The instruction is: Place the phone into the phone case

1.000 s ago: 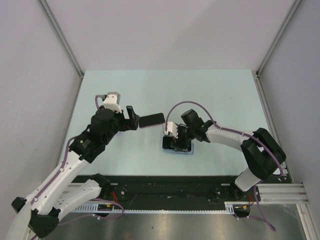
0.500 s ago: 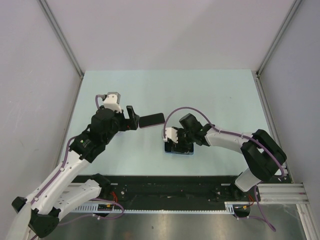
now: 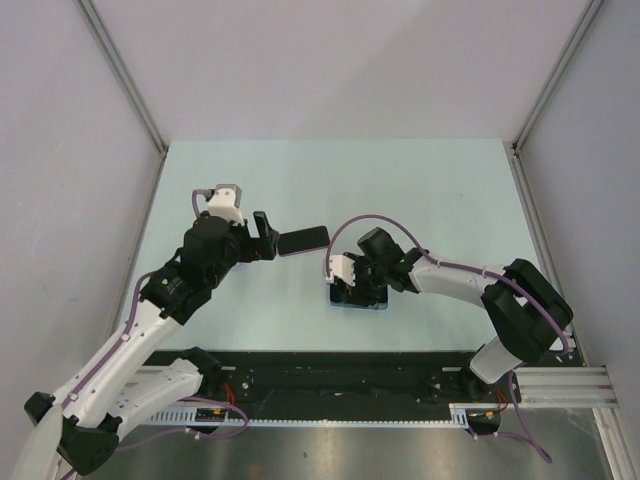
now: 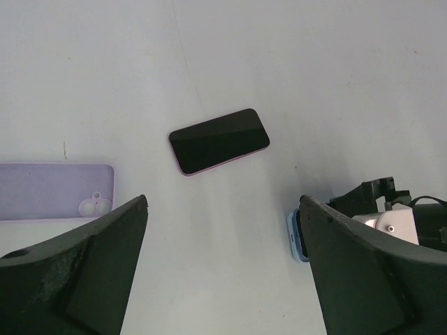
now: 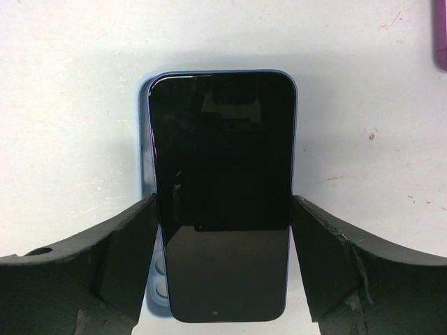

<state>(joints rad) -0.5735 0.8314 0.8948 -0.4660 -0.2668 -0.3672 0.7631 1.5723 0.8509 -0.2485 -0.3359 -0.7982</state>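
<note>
A black phone [image 5: 220,195] lies over a light blue phone case [image 5: 147,139], set slightly to the right so the case's camera holes show at the lower left. My right gripper [image 5: 222,237] is opening around the phone's long sides, low over the table. In the top view the right gripper [image 3: 358,283] covers most of the blue case [image 3: 358,305]. My left gripper [image 4: 223,209] is open and empty, held above the table to the left [image 3: 262,236].
A second phone with a pink rim [image 4: 218,141] lies face up between the arms, also in the top view [image 3: 303,240]. A lilac case [image 4: 56,190] lies left of it. A purple edge [image 5: 441,35] shows at the right wrist view's top right.
My right gripper has moved a little toward the near edge with the black phone, covering more of the blue case. The left arm has not moved.
</note>
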